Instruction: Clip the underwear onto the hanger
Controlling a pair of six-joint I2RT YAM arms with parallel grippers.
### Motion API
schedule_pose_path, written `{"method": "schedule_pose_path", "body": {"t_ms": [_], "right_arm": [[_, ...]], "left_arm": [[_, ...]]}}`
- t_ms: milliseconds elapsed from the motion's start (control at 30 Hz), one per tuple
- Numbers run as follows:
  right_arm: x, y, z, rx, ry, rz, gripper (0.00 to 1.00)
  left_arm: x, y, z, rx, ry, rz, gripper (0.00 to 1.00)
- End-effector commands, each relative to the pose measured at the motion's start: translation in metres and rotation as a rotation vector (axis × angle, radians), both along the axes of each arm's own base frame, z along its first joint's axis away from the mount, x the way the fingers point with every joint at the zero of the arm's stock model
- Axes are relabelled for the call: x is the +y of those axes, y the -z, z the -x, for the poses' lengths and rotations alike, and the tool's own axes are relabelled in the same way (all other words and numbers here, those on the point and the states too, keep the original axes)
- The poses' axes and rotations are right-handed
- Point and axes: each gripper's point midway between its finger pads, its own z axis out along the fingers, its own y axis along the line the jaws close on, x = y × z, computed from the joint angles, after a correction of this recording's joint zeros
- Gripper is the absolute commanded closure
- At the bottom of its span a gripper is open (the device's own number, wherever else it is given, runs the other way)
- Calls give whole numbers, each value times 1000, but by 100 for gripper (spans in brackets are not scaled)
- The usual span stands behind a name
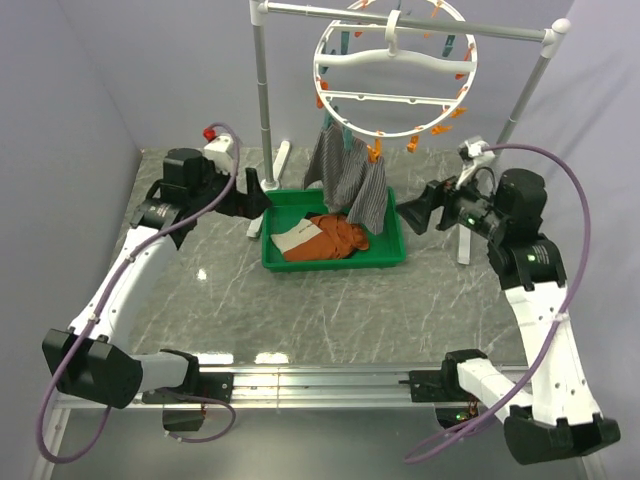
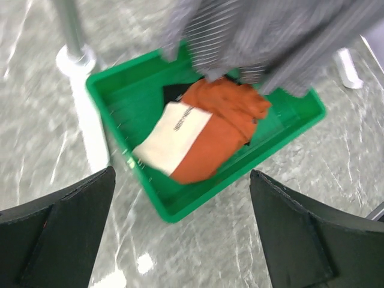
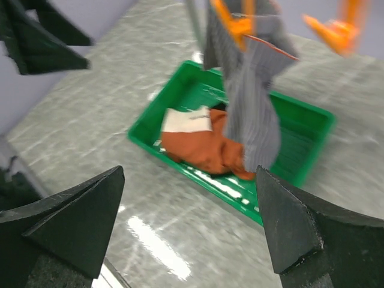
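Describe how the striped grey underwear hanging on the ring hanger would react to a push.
Probably floppy: the underwear hangs in loose folds from an orange clothespin. Likely light, so a push should swing it rather than move the hanger. A hard pull might slip it free.

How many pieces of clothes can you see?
2. The grey striped underwear hangs from the white hanger. The orange garment with a white panel lies in the green tray. More may be hidden under it.
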Motion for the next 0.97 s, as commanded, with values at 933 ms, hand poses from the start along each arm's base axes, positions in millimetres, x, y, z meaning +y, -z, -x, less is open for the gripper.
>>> {"method": "schedule_pose_path", "body": {"t_ms": [933], "right_arm": [[-79,139,20,120,337,81,3]], "left_arm": [[131,76,37,103,-424,-128,0]]}}
